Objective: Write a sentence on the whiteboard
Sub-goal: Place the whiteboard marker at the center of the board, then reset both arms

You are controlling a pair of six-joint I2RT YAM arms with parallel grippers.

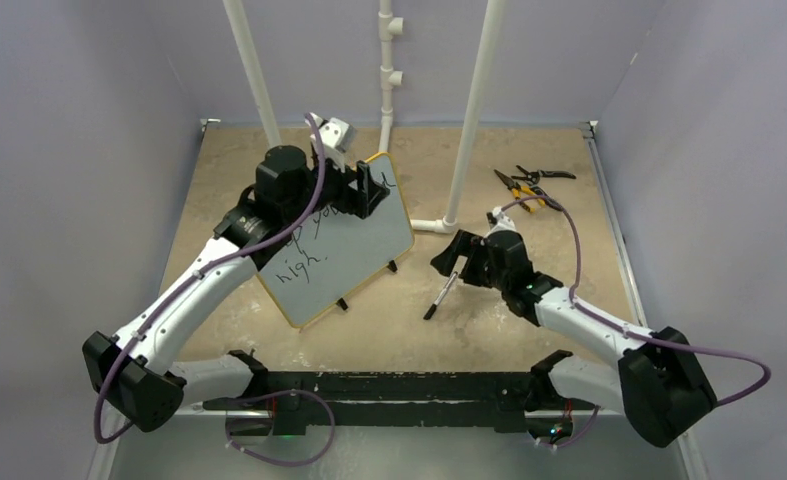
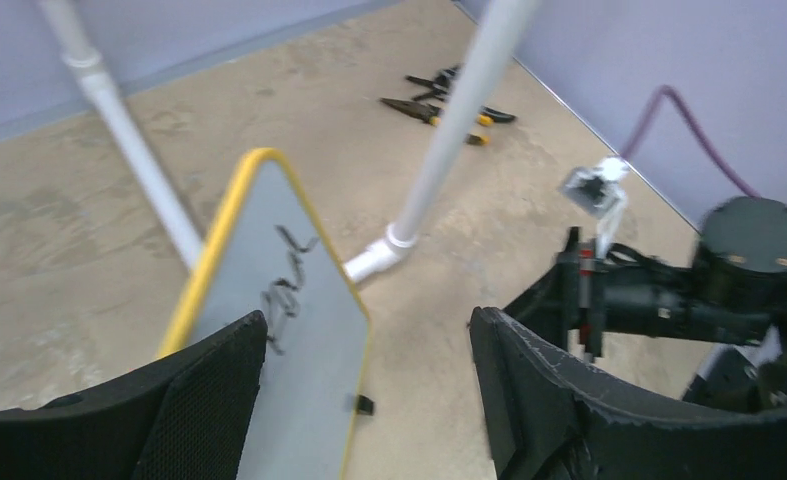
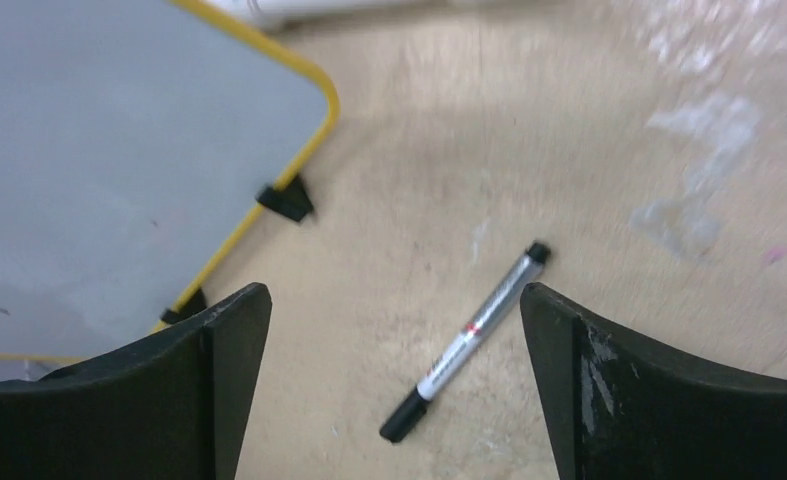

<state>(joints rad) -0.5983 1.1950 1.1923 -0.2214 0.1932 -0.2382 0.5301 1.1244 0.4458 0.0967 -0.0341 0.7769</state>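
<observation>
The left hand (image 1: pixel 367 188) is at the far upper corner of the whiteboard (image 1: pixel 354 250), which stands tilted on the table (image 1: pixel 529 130), left of centre. In the left wrist view this hand (image 2: pixel 367 330) is spread wide. The board's yellow-framed top (image 2: pixel 231 200) rises between its fingers, close to the left finger (image 2: pixel 209 400) and apart from the right one, so nothing is gripped.

From above, the sentence (image 1: pixel 304 262) shows as a lower line, "high.", while the arm hides part of the upper line. The left wrist camera catches only a few blurred strokes (image 2: pixel 289 280).

Right of the board, the right hand (image 1: pixel 456 260) hangs over a marker (image 1: pixel 441 297) that lies flat on the table, well apart from the board. The right wrist view shows what the top view does not. The hand (image 3: pixel 394 295) is wide apart, and the silver marker (image 3: pixel 469 340) with black ends lies loose below the gap, touching neither finger. A blank corner of the board (image 3: pixel 119 150) with a black foot (image 3: pixel 287 200) also shows there.

Far right lie pliers (image 1: pixel 524 185), behind a white pipe frame (image 1: pixel 469 110).
</observation>
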